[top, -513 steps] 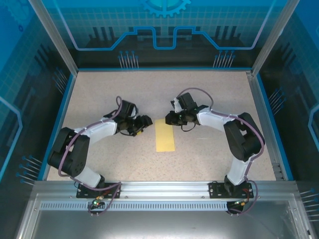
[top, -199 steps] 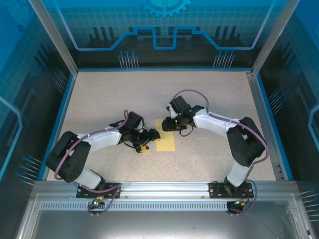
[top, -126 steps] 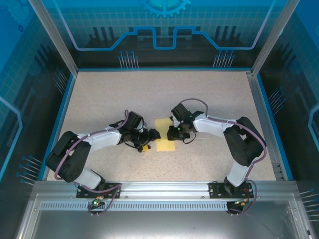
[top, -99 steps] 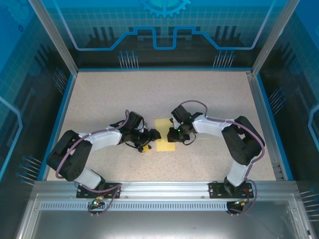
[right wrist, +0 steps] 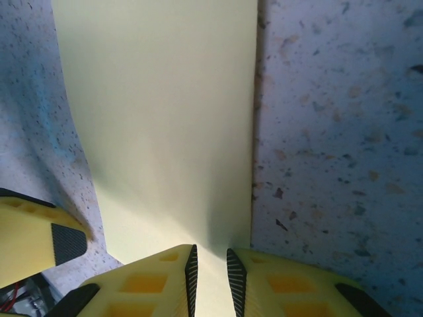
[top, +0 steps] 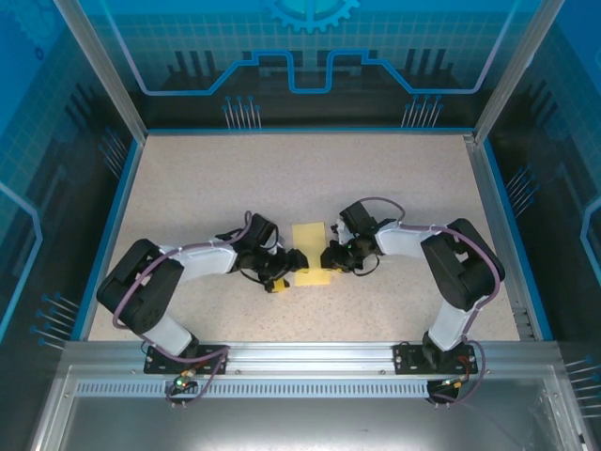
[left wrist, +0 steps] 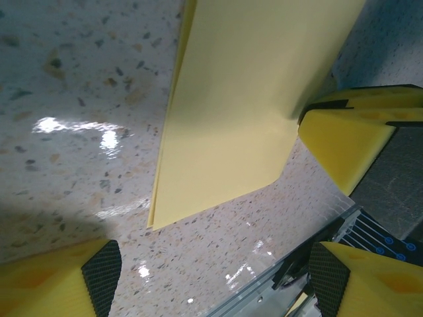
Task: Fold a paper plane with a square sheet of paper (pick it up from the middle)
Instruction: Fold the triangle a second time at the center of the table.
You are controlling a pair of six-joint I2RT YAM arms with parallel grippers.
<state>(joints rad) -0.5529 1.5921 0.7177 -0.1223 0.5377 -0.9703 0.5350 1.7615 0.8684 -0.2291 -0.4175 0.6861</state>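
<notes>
A speckled worktop (top: pixel 282 178) inside a blue-walled cell, seen from above, carries one square sheet of paper (top: pixel 310 242). The sheet is pale yellow, already doubled over into a long narrow strip, and lies flat midway between two robot arms. The left claw (top: pixel 287 267) sits low just beside the strip's near left corner. It is released, its two yellow fingers (left wrist: pixel 39 290) spread wide and empty, probably so it can steady the layered edge or slip under it. The right claw (top: pixel 331 257) meets the strip's near right edge with its fingers almost together and a slim gap between the tips. I cannot tell whether it actually pinches the paper. Because the claws come at the strip from opposite sides, they likely share the next fold, one holding while the other turns. Count: one sheet, two layers showing at its edge, two arms, two claws, four fingers. The folding looks to be at an early stage.
</notes>
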